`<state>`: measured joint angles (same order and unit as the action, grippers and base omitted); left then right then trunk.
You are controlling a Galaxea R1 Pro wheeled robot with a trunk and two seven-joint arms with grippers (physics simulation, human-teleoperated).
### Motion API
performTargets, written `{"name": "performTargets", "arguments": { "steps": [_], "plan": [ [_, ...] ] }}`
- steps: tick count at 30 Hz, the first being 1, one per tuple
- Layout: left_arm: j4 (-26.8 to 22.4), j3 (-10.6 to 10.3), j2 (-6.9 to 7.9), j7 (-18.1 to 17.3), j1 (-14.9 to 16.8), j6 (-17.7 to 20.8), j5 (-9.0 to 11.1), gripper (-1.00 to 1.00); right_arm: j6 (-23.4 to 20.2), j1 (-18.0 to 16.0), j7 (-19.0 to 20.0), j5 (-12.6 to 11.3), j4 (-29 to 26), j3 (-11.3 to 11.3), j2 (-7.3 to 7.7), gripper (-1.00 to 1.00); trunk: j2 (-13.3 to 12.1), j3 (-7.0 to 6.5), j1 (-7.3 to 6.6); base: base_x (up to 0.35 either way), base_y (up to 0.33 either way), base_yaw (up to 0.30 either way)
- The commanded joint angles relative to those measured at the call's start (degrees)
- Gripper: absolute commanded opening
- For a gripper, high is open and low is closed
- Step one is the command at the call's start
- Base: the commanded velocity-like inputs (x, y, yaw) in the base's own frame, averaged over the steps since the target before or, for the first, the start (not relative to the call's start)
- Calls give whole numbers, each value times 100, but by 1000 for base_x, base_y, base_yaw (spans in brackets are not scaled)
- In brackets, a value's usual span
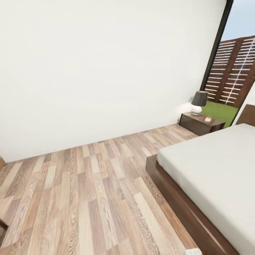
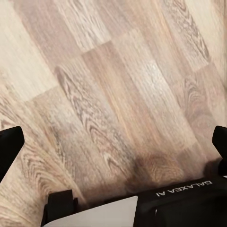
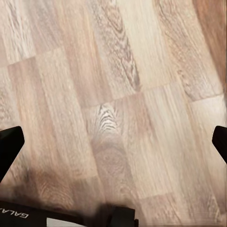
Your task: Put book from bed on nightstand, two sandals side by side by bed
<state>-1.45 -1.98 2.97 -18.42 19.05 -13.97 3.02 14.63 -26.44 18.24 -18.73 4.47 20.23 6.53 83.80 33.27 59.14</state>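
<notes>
Looking forward and down from my head camera, I see the bedroom's wood-plank floor (image 1: 88, 198) stretching to a plain white wall (image 1: 106, 63). The bed (image 1: 212, 177) sits at my right, its light-grey mattress resting on a dark brown frame (image 1: 177, 202) that edges the floor. A corner of the headboard (image 1: 248, 115) shows at the far right. No book or sandals lie on the part of the mattress and floor that I can see.

Beyond the bed's far corner, against the wall, stands a nightstand (image 1: 200, 124), dark brown with drawers. On its top stands a small lamp (image 1: 199, 102) with a dark shade and a white round base, and beside the lamp lies a small pale object (image 1: 208, 119) too small to identify. Behind the nightstand a tall dark-framed window (image 1: 230, 71) shows a slatted brown fence and a strip of green.

My left end effector (image 2: 113, 142) hangs over bare floor planks, its two dark fingertips (image 2: 9, 144) spread wide at the edges of the wrist view with nothing between them. My right end effector (image 3: 113, 142) is likewise spread wide and empty above the planks, with one fingertip (image 3: 10, 142) at each side of its view.
</notes>
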Motion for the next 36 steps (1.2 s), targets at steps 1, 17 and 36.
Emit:
{"name": "performTargets", "arguments": {
  "steps": [1,17,36],
  "plan": [
    [4,-21,2,-21,3,-17,32,100,33,-11,38,-61,25,45,-3,100,3,8,0,1,1,-262],
    [4,-21,2,-21,3,-17,32,100,31,-11,34,-61,28,43,-3,100,3,52,0,0,0,-262],
    [4,-21,2,-21,3,-15,32,100,35,-11,37,-61,27,44,-3,100,3,103,0,0,0,-262]
  ]
}}
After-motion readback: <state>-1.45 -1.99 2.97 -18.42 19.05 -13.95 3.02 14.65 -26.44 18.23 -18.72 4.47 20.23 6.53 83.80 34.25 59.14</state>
